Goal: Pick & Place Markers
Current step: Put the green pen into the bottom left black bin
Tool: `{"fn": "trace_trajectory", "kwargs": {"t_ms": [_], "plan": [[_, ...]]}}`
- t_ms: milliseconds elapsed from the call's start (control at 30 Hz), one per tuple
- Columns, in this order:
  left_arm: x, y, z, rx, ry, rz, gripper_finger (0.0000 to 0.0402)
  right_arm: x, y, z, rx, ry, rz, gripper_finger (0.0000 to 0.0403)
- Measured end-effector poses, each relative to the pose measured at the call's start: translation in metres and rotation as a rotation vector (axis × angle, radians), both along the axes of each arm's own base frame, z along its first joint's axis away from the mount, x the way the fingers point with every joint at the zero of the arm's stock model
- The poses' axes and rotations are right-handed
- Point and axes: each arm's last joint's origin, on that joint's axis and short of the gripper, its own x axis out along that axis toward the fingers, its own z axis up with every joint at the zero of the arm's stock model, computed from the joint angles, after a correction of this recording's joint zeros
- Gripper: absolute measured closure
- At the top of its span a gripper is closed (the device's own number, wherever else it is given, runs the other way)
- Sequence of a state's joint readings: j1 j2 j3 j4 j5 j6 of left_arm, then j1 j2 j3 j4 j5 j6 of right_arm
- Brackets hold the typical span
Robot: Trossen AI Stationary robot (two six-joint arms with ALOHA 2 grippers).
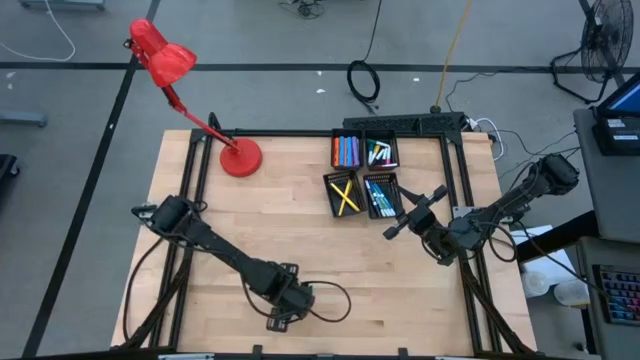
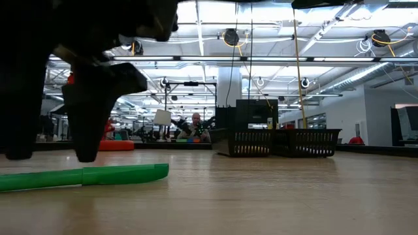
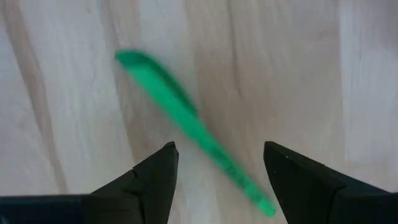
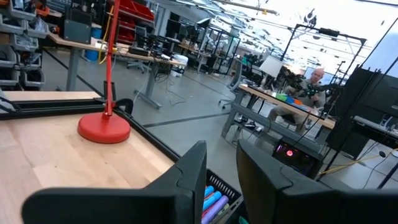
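My left gripper (image 3: 217, 171) hovers with fingers spread wide astride a slim green plastic marker (image 3: 186, 121), far from the black four-compartment tray (image 1: 363, 170); my right gripper (image 4: 221, 165), fingers narrowly parted and empty, waits beside that tray.

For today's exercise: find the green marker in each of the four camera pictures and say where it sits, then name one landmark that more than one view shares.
High view: no green marker can be made out; the left gripper covers that spot.
Low view: green marker lies flat on the table at lower left.
Left wrist view: green marker runs diagonally between the open fingers.
Right wrist view: not in it.
Shared landmark: red lamp.
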State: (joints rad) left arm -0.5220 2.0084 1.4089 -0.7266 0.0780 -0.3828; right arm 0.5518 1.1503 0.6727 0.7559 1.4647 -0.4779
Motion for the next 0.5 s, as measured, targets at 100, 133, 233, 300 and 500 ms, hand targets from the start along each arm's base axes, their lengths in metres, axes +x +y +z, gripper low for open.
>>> {"fn": "trace_trajectory", "kwargs": {"t_ms": [100,133,233,300,500], "plan": [[0.000,0.000,0.000,0.003,0.000,-0.010,0.0158,0.000,0.000,0.000,-0.005,0.007,-0.001,0.0328],[0.000,0.001,0.000,0.006,-0.002,-0.019,0.0158,0.000,0.000,0.000,-0.006,0.008,0.000,0.0328],[0.004,0.005,-0.003,0.018,-0.005,-0.045,0.0158,0.000,0.000,0.000,-0.008,0.010,-0.001,0.0328],[0.006,0.010,-0.009,0.012,0.009,-0.051,0.0158,0.000,0.000,0.000,-0.008,0.010,-0.001,0.0328],[0.010,0.027,-0.024,-0.098,0.028,-0.026,0.0158,0.000,0.000,0.000,-0.009,0.012,-0.001,0.0328]]}}
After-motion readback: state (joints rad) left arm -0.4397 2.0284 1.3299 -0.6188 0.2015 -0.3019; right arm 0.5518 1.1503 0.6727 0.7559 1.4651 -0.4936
